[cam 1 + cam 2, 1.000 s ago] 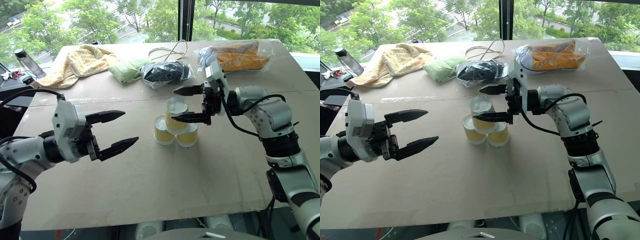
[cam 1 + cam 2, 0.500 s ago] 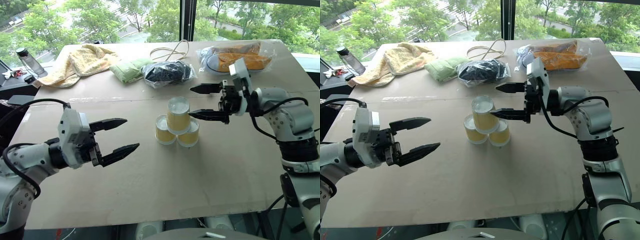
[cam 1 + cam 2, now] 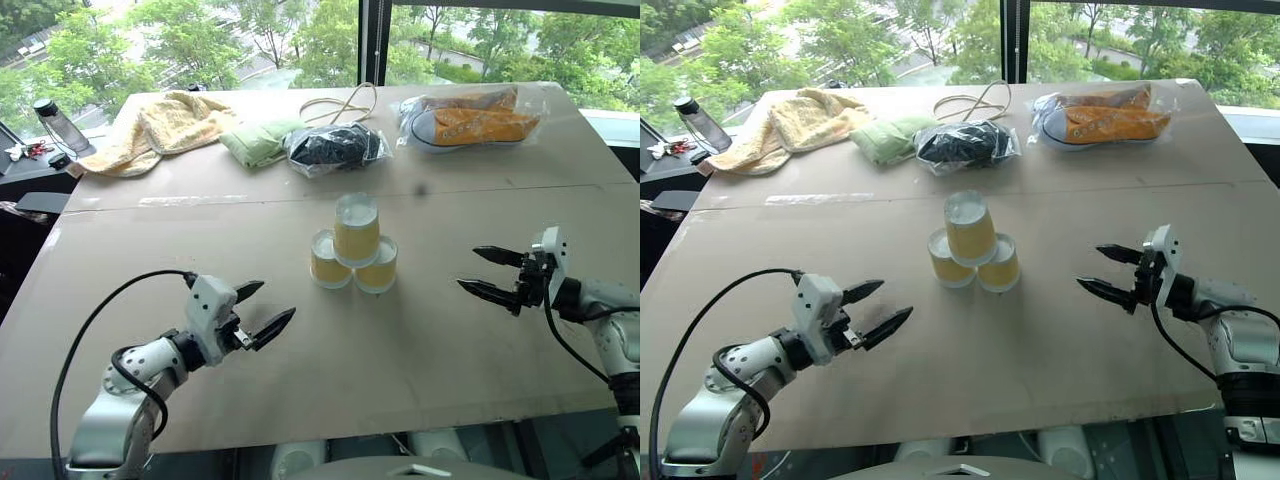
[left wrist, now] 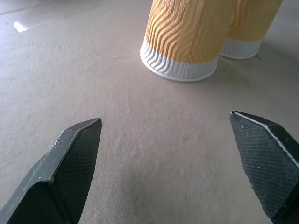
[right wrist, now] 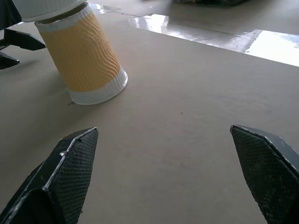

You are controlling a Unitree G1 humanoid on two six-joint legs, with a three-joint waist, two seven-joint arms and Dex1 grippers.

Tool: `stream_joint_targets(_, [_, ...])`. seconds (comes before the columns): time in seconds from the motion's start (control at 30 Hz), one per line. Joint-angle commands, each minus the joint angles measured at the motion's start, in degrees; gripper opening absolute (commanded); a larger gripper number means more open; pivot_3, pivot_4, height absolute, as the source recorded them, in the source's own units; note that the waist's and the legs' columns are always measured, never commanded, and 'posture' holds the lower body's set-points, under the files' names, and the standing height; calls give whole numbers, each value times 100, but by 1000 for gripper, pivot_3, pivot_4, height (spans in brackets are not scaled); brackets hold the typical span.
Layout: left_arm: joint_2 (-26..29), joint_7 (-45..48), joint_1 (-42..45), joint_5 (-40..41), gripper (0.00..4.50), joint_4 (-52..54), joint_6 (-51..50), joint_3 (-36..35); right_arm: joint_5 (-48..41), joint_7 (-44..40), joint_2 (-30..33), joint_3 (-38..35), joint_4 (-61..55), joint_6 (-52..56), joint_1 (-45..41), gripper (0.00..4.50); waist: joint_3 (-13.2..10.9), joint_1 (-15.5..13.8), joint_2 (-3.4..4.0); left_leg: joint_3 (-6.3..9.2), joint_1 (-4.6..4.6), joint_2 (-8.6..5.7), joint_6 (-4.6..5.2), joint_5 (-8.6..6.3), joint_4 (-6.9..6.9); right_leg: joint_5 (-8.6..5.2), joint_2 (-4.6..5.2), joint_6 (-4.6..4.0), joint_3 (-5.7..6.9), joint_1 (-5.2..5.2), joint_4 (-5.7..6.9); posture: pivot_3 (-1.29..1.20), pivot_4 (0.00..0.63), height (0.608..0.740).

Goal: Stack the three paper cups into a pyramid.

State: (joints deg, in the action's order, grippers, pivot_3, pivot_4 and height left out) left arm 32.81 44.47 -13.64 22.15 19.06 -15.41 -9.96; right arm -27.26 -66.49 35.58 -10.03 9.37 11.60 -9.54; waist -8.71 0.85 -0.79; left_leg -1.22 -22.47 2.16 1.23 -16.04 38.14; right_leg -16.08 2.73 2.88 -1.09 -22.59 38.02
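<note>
Both arms have dropped and pulled away from the pyramid (image 3: 353,247) since the earlier frames: the right end effector (image 3: 492,273), which was right at the top cup (image 3: 356,228) a second ago, now hangs well off to the right, low over the worktop (image 3: 300,370), and the left end effector (image 3: 262,310) has sunk toward the near edge. Each has its black fingers spread wide with nothing between them. The three paper cups stand mid-worktop, two upside-down base cups touching side by side (the left base cup (image 3: 327,260) and the right base cup (image 3: 379,266)) with the third on top, unmoved. In the wrist views the cups are cut off by the frame edge. The towel (image 3: 150,125) and bagged items (image 3: 335,145) at the far side lie as before
</note>
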Motion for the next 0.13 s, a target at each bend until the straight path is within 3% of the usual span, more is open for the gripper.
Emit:
stream_joint_targets(0.03, [-31,6,74,-205,4500,-178,455,37,62,110,-5,-238,-13,-459,108,4470,0,2,0,-1,5,1,0,0,0,0,0,0,-1,4,1,0,150,740])
stream_joint_targets(0.13, [-31,145,141,-280,4500,-463,783,70,194,156,36,-212,36,-719,326,4470,1,-13,1,0,11,1,0,0,0,0,1,0,1,15,-3,0,150,740])
